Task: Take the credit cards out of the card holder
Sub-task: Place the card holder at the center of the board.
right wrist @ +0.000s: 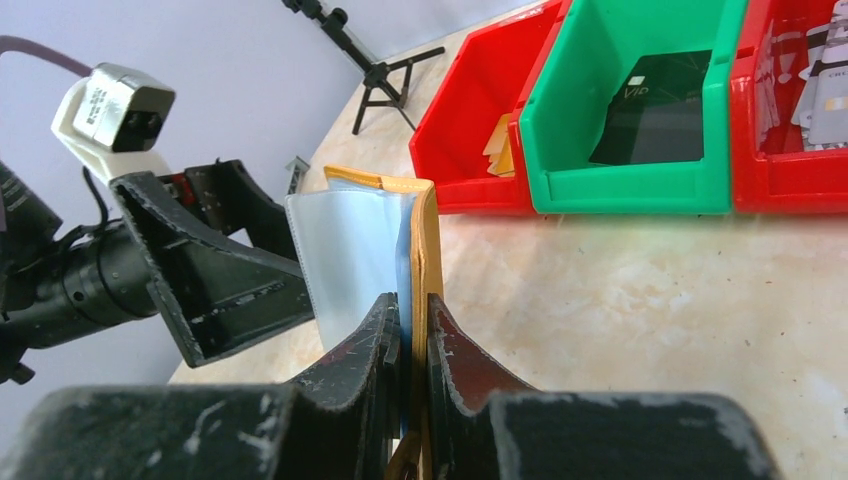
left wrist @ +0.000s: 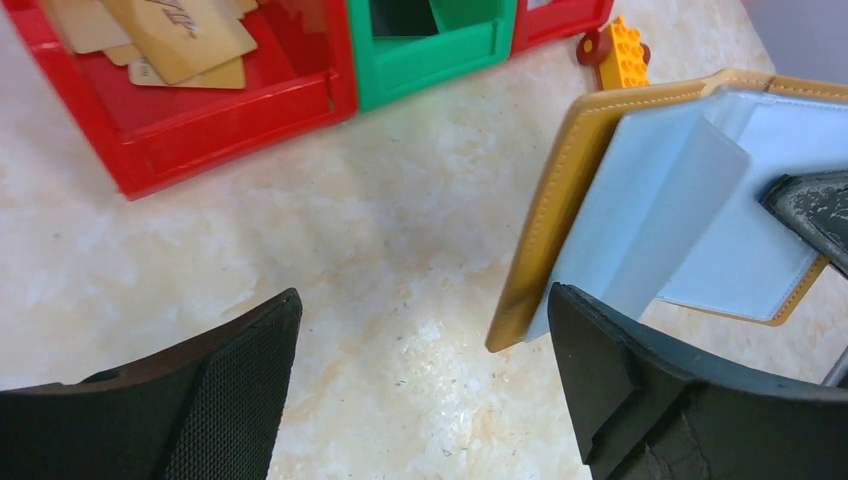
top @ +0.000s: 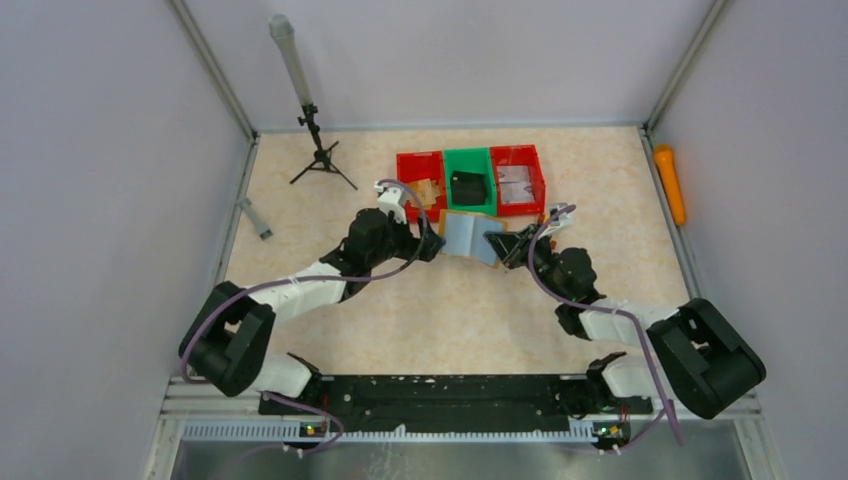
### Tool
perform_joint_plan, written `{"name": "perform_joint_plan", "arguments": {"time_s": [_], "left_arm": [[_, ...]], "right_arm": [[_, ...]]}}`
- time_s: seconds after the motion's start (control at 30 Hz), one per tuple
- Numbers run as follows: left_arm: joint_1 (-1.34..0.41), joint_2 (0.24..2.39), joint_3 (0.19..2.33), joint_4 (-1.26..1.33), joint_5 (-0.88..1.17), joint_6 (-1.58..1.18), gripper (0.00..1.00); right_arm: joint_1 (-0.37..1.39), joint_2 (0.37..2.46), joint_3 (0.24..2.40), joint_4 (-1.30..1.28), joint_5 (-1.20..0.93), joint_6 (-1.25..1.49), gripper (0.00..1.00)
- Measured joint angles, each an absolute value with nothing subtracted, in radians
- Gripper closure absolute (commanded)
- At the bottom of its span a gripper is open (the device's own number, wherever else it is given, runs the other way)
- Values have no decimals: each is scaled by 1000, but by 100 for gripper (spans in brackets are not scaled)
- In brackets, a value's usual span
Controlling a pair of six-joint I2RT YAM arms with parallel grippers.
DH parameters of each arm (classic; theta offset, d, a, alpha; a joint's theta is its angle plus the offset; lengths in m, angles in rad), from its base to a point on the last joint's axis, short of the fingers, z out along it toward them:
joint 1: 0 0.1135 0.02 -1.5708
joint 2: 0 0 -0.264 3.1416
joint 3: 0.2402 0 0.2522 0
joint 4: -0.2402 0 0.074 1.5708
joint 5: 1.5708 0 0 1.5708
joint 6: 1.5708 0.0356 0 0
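The card holder (top: pixel 468 236) is a mustard-brown wallet, held open and lifted off the table, its pale blue lining showing. My right gripper (top: pixel 503 243) is shut on its right edge; the right wrist view shows the jaws (right wrist: pixel 412 330) clamped on the brown cover (right wrist: pixel 428 240). My left gripper (top: pixel 432 243) is open at the wallet's left side. In the left wrist view (left wrist: pixel 420 350) the wallet's lower corner (left wrist: pixel 520 310) sits just inside the right finger (left wrist: pixel 640 390). Tan credit cards (left wrist: pixel 180 40) lie in the left red bin (top: pixel 420 175). No card shows in the wallet's pockets.
A green bin (top: pixel 468 178) holds a black card (right wrist: pixel 655 110). A right red bin (top: pixel 518 178) holds silvery cards (right wrist: pixel 815 90). An orange-yellow block with red ends (left wrist: pixel 622 50) lies to the right of the wallet. A small tripod (top: pixel 320 150) stands at the back left. A grey piece (top: pixel 255 218) lies by the left wall.
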State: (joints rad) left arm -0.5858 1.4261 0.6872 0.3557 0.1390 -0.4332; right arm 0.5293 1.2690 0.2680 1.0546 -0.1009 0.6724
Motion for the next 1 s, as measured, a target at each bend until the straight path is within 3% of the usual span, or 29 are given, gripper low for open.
{"name": "perform_joint_plan", "arguments": {"time_s": [0.2, 0.43, 0.73, 0.87, 1.0], "left_arm": [[-574, 1348, 624, 406, 100, -443, 1], [-574, 1333, 563, 556, 229, -442, 1], [-573, 1437, 633, 566, 327, -443, 3], [-569, 1448, 639, 547, 334, -444, 11], [-559, 1448, 638, 550, 364, -453, 27]], "right_arm": [[529, 1263, 268, 1046, -91, 672, 96], [529, 1263, 268, 1047, -93, 673, 96], [529, 1269, 267, 1108, -158, 677, 97], [529, 1289, 267, 1139, -190, 686, 97], [529, 1311, 267, 1147, -219, 693, 95]]}}
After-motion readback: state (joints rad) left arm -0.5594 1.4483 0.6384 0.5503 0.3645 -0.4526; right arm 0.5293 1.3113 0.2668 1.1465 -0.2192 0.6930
